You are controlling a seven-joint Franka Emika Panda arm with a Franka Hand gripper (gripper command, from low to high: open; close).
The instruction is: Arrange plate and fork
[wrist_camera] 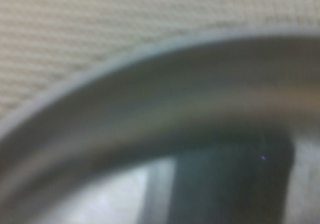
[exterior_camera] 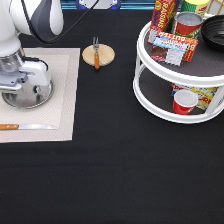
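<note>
The silver plate (exterior_camera: 41,98) lies on the beige placemat (exterior_camera: 65,85) at the exterior view's left. My gripper (exterior_camera: 19,90) is down low over the plate's left part, and the hand covers much of it. The wrist view shows the plate's rim (wrist_camera: 142,110) from very close, with the woven placemat (wrist_camera: 74,35) beside it. The fork (exterior_camera: 96,52), with a brown handle and silver tines, lies across the small tan wooden disc (exterior_camera: 106,56) on the black table, to the right of the placemat's top corner.
A wooden-handled knife (exterior_camera: 27,127) lies on the placemat below the plate. A white two-tier turntable (exterior_camera: 150,102) at the right holds boxes, cans, a dark bowl (exterior_camera: 216,31) and a red cup (exterior_camera: 185,101).
</note>
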